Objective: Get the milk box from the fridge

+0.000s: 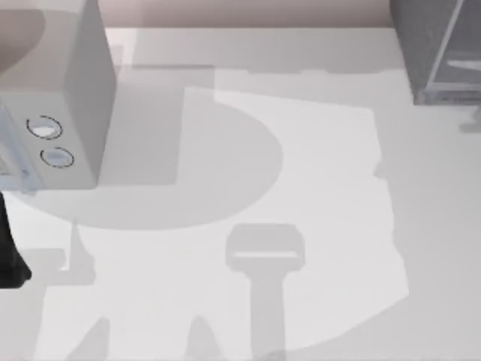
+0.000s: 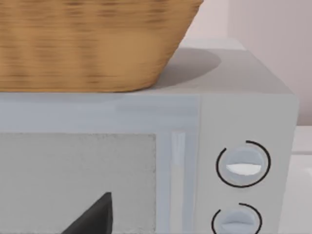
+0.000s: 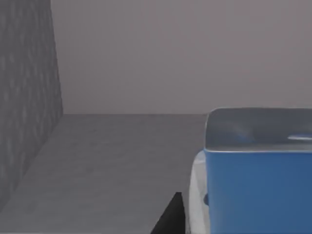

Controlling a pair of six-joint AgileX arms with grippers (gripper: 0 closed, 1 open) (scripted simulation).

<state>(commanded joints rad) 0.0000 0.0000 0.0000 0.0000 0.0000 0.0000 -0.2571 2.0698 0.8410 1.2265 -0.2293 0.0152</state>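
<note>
Pale table crossed by soft shadows, pinkish wall behind.

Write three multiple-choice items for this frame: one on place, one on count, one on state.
1. Where does the fridge stand in the top view?
A. far right corner
B. near left corner
C. centre

2. How many round dials does the pale grey box show?
A. one
B. two
C. four

3. How does the milk box stand in the right wrist view?
A. crushed flat
B. upside down on the basket
C. upright on a grey floor

Answers: A, it sits at the top right; B, two dials on its front; C, its blue face rises from the grey surface.
</note>
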